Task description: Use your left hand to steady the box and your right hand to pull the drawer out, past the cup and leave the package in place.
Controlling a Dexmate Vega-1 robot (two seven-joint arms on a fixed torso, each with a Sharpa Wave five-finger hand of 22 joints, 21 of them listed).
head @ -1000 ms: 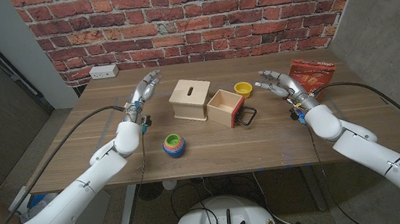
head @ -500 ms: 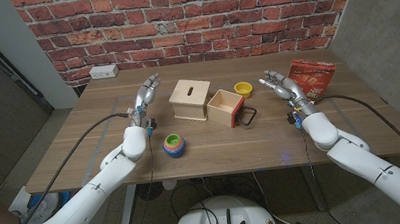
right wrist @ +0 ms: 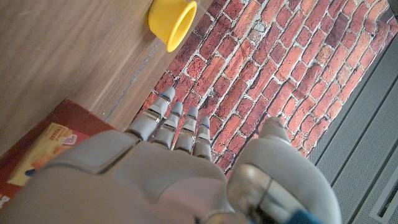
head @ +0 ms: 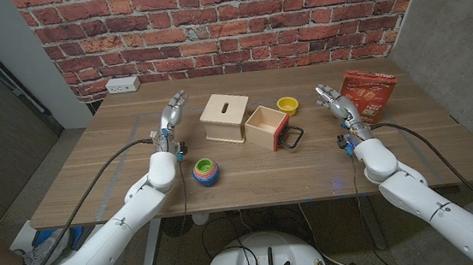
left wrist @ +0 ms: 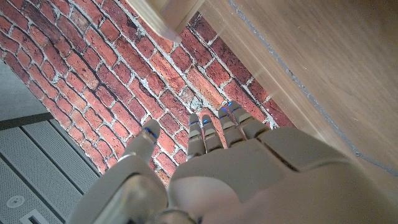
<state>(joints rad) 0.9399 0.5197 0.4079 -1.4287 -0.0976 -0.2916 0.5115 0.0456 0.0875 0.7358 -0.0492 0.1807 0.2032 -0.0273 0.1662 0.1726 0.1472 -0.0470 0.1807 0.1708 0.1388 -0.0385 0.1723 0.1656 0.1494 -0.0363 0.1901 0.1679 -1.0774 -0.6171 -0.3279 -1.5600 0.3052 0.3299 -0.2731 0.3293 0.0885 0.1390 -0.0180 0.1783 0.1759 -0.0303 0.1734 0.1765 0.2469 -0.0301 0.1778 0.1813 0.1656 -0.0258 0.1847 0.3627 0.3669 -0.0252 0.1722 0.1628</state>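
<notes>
**Both hands raised and empty, drawer fully out of the box**

Landmark: the wooden box (head: 224, 118), slot in its lid, standing near the middle of the counter (head: 94, 175).

Your left hand (head: 173, 113) is up over the counter to the left of the box, well apart from it. Its fingers (left wrist: 211, 132) are straight and slightly spread, holding nothing. In the left wrist view, a corner of the box (left wrist: 163, 15) shows beyond the fingertips, with no contact.

A stack of coloured cups (head: 205, 170) sits on the counter nearer you than the box, off its left front corner.

The drawer (head: 267, 126), open-topped with a red front, stands just right of the box, touching it or nearly so. None of it is still inside. A dark wire handle (head: 293, 136) lies off its red front.

The yellow cup (head: 287, 104) sits right of the box, just behind the drawer; it also shows in the right wrist view (right wrist: 171, 21).

Your right hand (head: 339, 104) is raised well to the right of the box, fingers (right wrist: 166, 120) extended and close together, gripping nothing. The red package (head: 368, 91) stands just beyond that hand, farthest from the box; its near edge shows beside the fingers in the right wrist view (right wrist: 43, 140).
</notes>
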